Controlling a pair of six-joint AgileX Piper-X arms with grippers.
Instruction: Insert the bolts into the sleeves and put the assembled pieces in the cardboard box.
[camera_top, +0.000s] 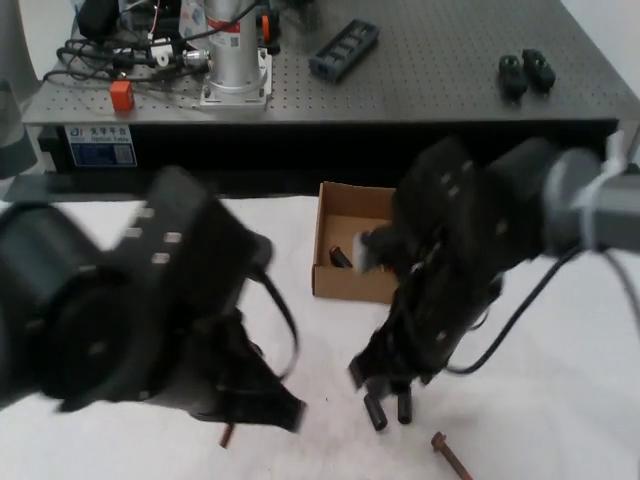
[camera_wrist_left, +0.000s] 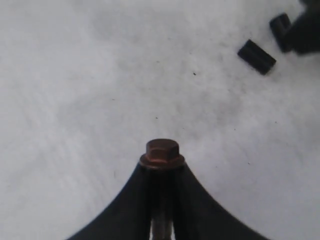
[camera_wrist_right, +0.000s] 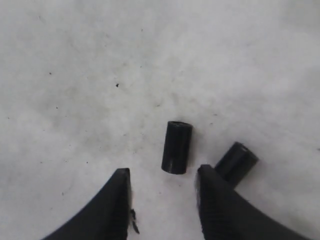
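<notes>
My left claw (camera_wrist_left: 161, 175) is clamped tight on a rusty bolt (camera_wrist_left: 162, 152), and the bolt's head sticks out past the tips. My right claw (camera_wrist_right: 162, 172) has its fingers apart, low over a black sleeve (camera_wrist_right: 177, 147). A second sleeve (camera_wrist_right: 236, 161) lies just beside it on the white tabletop (camera_wrist_right: 75, 75). The cardboard box (camera_top: 350, 283) sits near, behind them.

high: rear, looks fwd+down, far | wrists: near, face white cover (camera_wrist_left: 100, 75) | all share sleeves (camera_wrist_right: 176, 147)

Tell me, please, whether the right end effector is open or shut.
Open: the right end effector shows its fingers apart beside a black sleeve.
</notes>
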